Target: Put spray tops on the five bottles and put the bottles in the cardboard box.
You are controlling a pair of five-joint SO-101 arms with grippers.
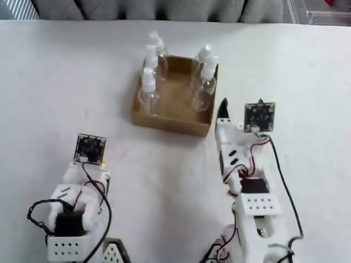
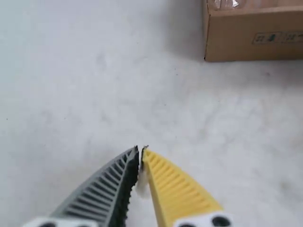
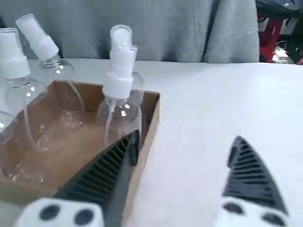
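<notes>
Standing in the box [image 1: 143,114]: five bottles [image 1: 148,96], clear, each fitted with a white spray top [image 1: 148,76]. In the high view, three are ranged along the box's left wall and two along its right wall. The two farthest on the left overlap, so the rearmost appears to stand inside the far corner, though its base is hard to make out.

Box: brown cardboard, shallow, open-topped, set near the middle of the table [image 1: 55,82]. Its floor shows between the two rows.

Left gripper [image 2: 141,150]: one grey finger and one yellow, both ribbed, tips pressed together with nothing between them. It hangs low over bare table, well apart from the box, whose near corner shows beyond it in the left wrist view. The left arm sits at the near left of the table in the high view.

Right gripper [image 3: 187,137]: two black ribbed fingers, spread wide, holding nothing. One finger lies just beside the box's right wall, on the outside, near the front corner. The other is over bare table farther from the box. In the right wrist view the nearest bottle stands just inside that wall, upright, its top above the fingertips. The right arm runs from the near right edge of the table up towards the box.
</notes>
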